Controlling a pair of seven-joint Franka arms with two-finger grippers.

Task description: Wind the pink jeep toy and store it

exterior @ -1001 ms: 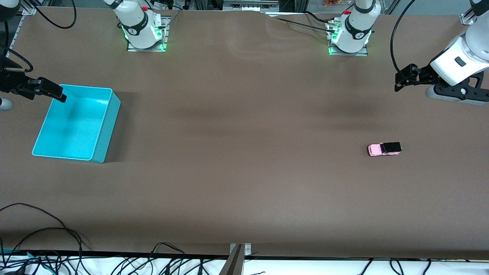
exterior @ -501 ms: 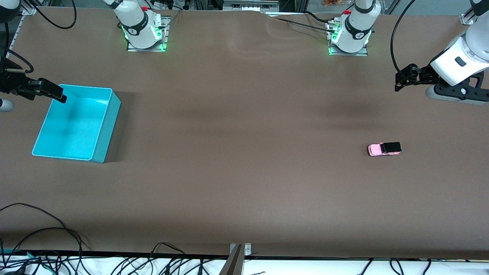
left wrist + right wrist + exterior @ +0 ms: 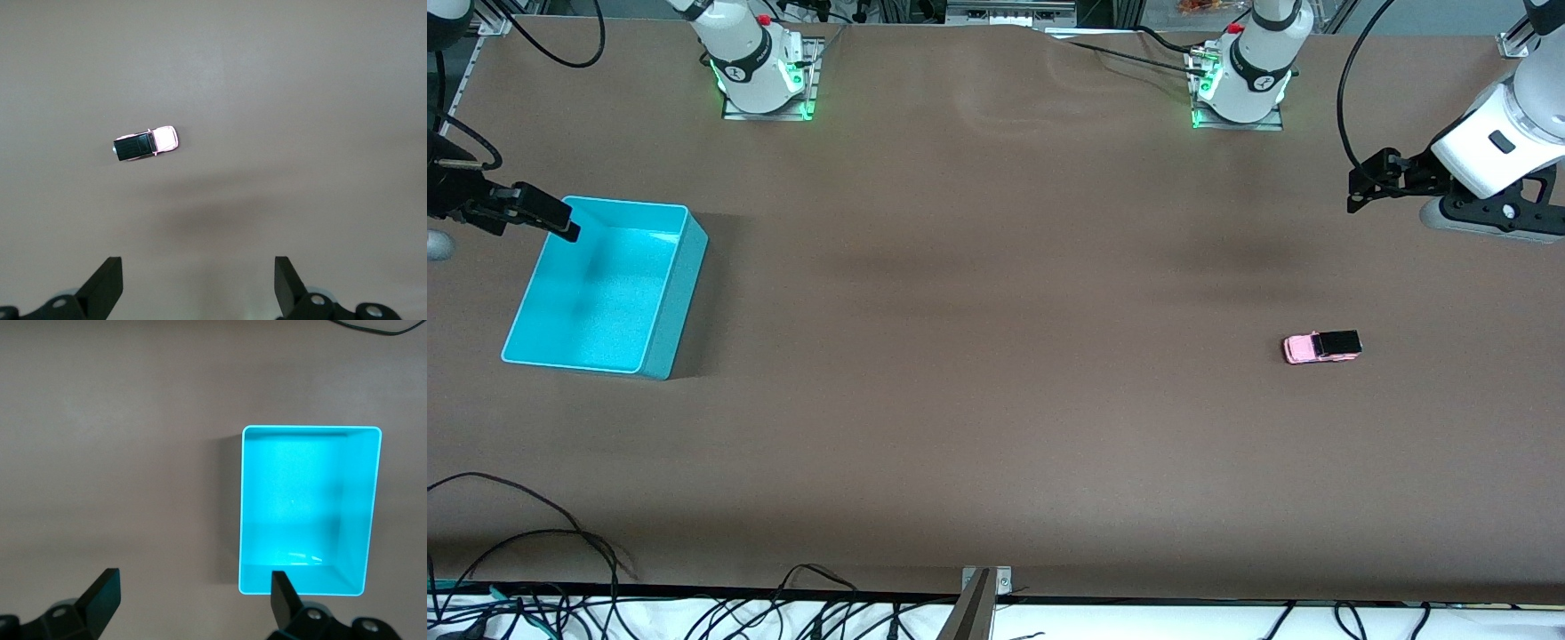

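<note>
Both tools were only partly seen by us. We saw the left tool (image 3: 1356, 187) at the edge of the front view, at the left arm's end of the table (image 3: 996, 400), and much of its arm was cut off there. In the left wrist view only the two dark fingertips (image 3: 107, 283) came into the picture, standing wide apart with nothing between them, so this tool was released. We saw the right tool (image 3: 560, 222) at the right arm's end of the table, over the rim of the turquoise bin (image 3: 680, 293); its arm was cut off by the edge of the view too. Its fingertips (image 3: 100, 593) also stood wide apart and held nothing.

We found the pink jeep toy (image 3: 1321, 347) lying on the bare table toward the left arm's end, on its wheels as far as we could tell, with its black roof up. It was well apart from the left tool and touched nothing. In the left wrist view the jeep (image 3: 145, 144) lay on the table ahead of the fingertips, not between them. We could not make out its wheels or any small details. The bin had nothing in it and stood well apart from the toy.
</note>
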